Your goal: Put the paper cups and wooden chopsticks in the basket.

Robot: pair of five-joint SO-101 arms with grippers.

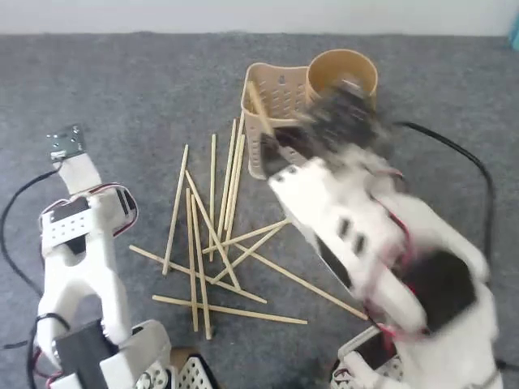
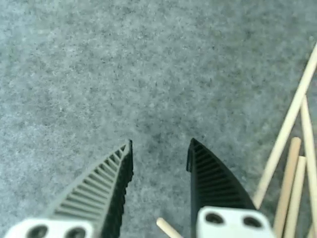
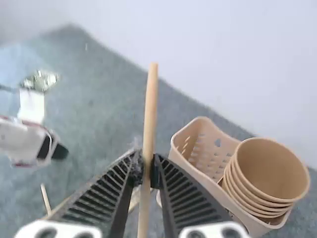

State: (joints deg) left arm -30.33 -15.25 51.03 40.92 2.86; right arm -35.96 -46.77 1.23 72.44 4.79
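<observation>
Step in hand, by my read: chopstick transfer, one stick at a time. Cups (image 3: 270,173) are already stacked in the round end of the basket (image 3: 195,144).

Right hand (image 3: 144,166) is pinching one chopstick (image 3: 150,109) mid-length. The stick stands roughly upright, just beside the basket's open slotted end. In the high view its tip sits at the basket rim.

Left hand (image 2: 159,148) is spread with nothing between the fingers. It hangs low over bare desk (image 1: 122,105), at the edge of the loose sticks (image 1: 200,267).

Roughly a dozen sticks lie crossed on the desk in front of the basket.

Next move probably calls for:
- getting the stick's lower end over the slotted compartment, not the cups
- tilting it near vertical so it drops inside the wall
- then spreading the fingers

Risk: the end catches the rim and the stick tips out.
</observation>
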